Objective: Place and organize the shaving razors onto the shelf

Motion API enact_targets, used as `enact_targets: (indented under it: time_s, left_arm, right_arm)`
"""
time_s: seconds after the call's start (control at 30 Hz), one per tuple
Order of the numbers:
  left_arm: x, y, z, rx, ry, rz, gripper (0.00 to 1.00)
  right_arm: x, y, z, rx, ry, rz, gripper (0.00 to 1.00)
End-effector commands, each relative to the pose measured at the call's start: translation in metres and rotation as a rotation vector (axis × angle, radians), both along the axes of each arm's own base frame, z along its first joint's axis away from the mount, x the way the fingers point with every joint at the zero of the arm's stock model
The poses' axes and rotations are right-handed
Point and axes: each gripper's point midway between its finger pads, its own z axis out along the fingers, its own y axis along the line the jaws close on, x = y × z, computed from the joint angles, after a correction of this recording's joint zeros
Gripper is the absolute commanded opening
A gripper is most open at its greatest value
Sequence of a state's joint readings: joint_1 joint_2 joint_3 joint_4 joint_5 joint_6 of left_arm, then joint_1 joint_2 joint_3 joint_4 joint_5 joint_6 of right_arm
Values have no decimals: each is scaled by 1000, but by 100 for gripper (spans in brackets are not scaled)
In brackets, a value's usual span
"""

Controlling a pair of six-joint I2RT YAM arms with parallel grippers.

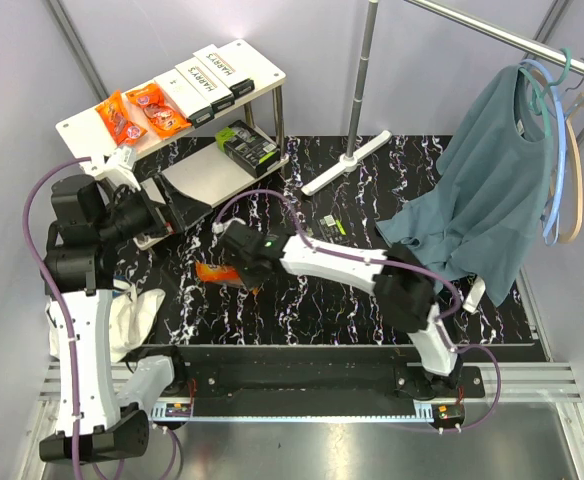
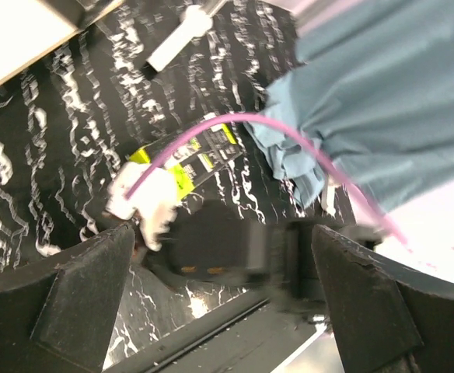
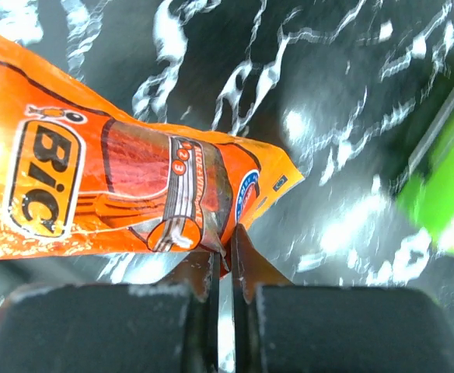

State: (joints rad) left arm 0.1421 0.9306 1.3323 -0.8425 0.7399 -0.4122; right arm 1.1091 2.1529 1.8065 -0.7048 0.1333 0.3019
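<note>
The shelf (image 1: 260,60) stands at the back left. Its upper board carries two orange packets (image 1: 120,118) and white HARRY'S boxes (image 1: 194,88); a black-and-green pack (image 1: 247,145) lies on the lower board (image 1: 204,172). On the marble table my right gripper (image 1: 238,264) is shut on the edge of an orange BIC razor packet (image 1: 215,272), whose corner is pinched between the fingers (image 3: 225,247) in the right wrist view (image 3: 118,194). Another black-and-green pack (image 1: 332,226) lies mid-table, also seen as pack (image 2: 190,165). My left gripper (image 1: 158,214) hovers open by the lower board, nothing between its fingers (image 2: 223,260).
A clothes rail post (image 1: 365,70) with its white T-shaped foot (image 1: 344,166) stands behind the table's middle. A teal shirt (image 1: 497,190) on hangers drapes over the right side. A white cloth (image 1: 122,315) lies at the left edge near the left arm.
</note>
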Motion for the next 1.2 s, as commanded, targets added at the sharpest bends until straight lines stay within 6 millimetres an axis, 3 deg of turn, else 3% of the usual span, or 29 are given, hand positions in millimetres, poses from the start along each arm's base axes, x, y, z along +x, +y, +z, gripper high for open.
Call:
enact_targets:
  time_s: [0.0, 0.03, 0.07, 0.1, 0.13, 0.17, 0.2, 0.23, 0.27, 0.4, 0.53, 0.73, 1.0, 1.17]
  left_arm:
    - [-12, -20, 19, 15, -174, -155, 99]
    - [-18, -25, 21, 11, -194, -181, 99]
    - [-22, -30, 22, 1, -203, -209, 99]
    - [-23, -32, 20, -7, -213, -226, 99]
    - [-27, -35, 21, -9, -229, -241, 99]
    - [-31, -38, 21, -17, -234, -261, 99]
    - [-33, -39, 20, -23, -250, -272, 99]
    - [-36, -42, 20, -28, -254, -287, 99]
    - [-36, -43, 18, -39, -261, -296, 99]
    - [-42, -55, 31, -124, -324, -351, 99]
    - [-44, -70, 41, -181, -356, -404, 99]
    - [-51, -96, 39, -213, -349, -484, 98]
    - [-66, -135, 25, -223, -318, -582, 93]
    - [-59, -147, 20, -219, -322, -555, 90]
  right_arm:
    - [-24, -1, 79, 257, 109, -35, 0]
    - [-37, -9, 91, 300, 154, -15, 0]
    - [-37, -13, 100, 341, 172, -20, 0]
    - [-41, -18, 124, 414, 187, -31, 0]
    - [-54, -26, 117, 433, 261, -17, 0]
    - [-47, -29, 128, 500, 271, -27, 0]
    - [-59, -34, 153, 585, 319, -8, 0]
    - [-65, -43, 145, 590, 356, -14, 0]
    - [-63, -46, 155, 639, 365, -25, 0]
    - [-88, -69, 188, 749, 417, 25, 0]
    - [-90, -81, 228, 937, 442, 31, 0]
    - [-86, -103, 268, 1153, 496, 15, 0]
    - [-84, -103, 281, 1243, 570, 20, 0]
    - [-84, -103, 284, 1249, 577, 16, 0]
